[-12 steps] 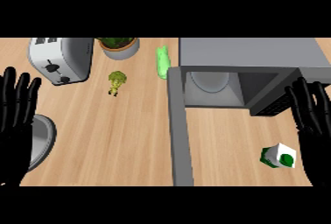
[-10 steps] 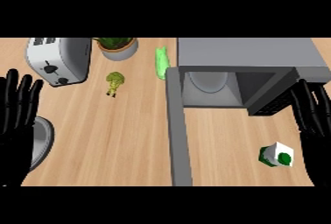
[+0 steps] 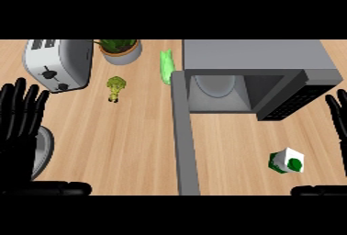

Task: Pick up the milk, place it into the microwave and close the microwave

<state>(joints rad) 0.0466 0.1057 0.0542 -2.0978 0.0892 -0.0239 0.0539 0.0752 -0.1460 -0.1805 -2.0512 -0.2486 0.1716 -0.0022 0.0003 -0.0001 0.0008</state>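
Note:
The milk [image 3: 287, 162], a small green-and-white carton, lies on the wooden counter at the lower right. The grey microwave [image 3: 257, 59] stands at the upper right with its cavity [image 3: 220, 92] showing and its door [image 3: 183, 137] swung open toward me. My right hand [image 3: 339, 117] is at the right edge, fingers straight up, above and to the right of the milk and apart from it. At the left edge my left hand [image 3: 20, 117] rests open, fingers up. Neither hand holds anything.
A silver toaster [image 3: 58, 64] sits at the upper left beside a potted plant [image 3: 120, 49]. A broccoli floret [image 3: 116, 87] and a pale green vegetable [image 3: 166, 68] lie left of the microwave. A grey round object [image 3: 42, 156] shows under my left hand.
My right hand has slid toward the right edge, so less of it shows. The view shifted slightly; the milk and microwave stay put.

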